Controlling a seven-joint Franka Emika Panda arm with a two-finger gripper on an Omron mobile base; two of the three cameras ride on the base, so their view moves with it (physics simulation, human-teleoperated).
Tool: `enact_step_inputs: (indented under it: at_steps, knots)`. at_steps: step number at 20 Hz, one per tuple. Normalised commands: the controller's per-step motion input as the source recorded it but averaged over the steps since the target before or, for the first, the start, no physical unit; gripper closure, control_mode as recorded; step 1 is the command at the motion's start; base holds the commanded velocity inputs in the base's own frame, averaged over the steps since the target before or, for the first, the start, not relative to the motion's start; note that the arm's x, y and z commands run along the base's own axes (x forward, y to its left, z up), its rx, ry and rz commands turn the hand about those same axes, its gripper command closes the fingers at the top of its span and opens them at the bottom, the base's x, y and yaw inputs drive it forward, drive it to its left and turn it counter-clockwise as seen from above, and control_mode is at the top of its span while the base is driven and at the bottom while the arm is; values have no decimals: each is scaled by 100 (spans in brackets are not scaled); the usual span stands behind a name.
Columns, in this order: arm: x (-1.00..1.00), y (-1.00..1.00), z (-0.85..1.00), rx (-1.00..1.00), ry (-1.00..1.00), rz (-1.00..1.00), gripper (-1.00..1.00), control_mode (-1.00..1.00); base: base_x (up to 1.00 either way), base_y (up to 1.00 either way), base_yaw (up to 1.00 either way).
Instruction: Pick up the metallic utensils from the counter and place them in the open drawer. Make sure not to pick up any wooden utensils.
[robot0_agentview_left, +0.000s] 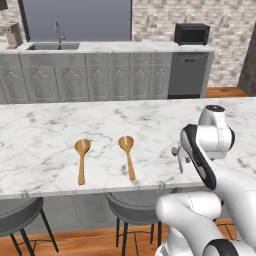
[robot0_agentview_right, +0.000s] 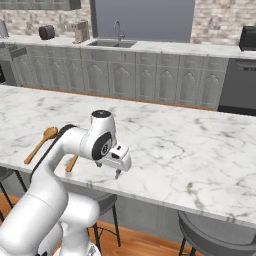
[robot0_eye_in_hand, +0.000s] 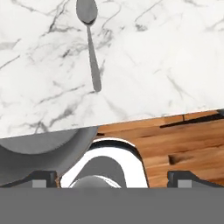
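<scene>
A small shiny silver spoon (robot0_eye_in_hand: 91, 48), one of the metallic utensils, lies on the white marble counter (robot0_eye_in_hand: 153, 52) with its bowl away from the counter's edge. My gripper (robot0_eye_in_hand: 112, 179) hovers over the front edge of the counter, short of the spoon's handle, open and holding nothing. From the base cameras the gripper (robot0_agentview_left: 180, 164) (robot0_agentview_right: 118, 172) points down at the near edge. The wooden utensils are two tan spoons (robot0_agentview_left: 82, 160) (robot0_agentview_left: 127, 155) lying to its left; in the right base view one (robot0_agentview_right: 41, 143) shows in full and the other (robot0_agentview_right: 72, 163) peeks from behind the arm. The drawer is out of view.
Grey round stools (robot0_agentview_left: 132, 205) (robot0_agentview_right: 215, 235) stand under the counter's front edge above a wooden floor (robot0_eye_in_hand: 183, 140). Across the aisle runs a row of grey cabinets with a sink (robot0_agentview_left: 52, 46), a black microwave (robot0_agentview_left: 192, 34) and a dishwasher (robot0_agentview_left: 186, 75).
</scene>
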Motion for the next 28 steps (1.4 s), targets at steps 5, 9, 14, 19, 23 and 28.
enact_step_inputs:
  at_steps: [5, 9, 14, 19, 23, 28]
  knots:
    - [31, 0, -8, 0, -15, 11, -100, -100, 0, 0, 0]
    - [44, -2, -14, 0, -9, 12, -100, -100, 0, 0, 0]
    - [63, -1, -22, 0, 0, 9, -100, -100, 0, 0, 0]
    - [69, 2, -19, 0, 0, 1, -100, -100, 0, 0, 0]
    - [47, 0, -38, -4, -7, 0, -100, -100, 0, 0, 0]
    - [32, 0, -58, -5, 1, 0, -100, -100, 0, 0, 0]
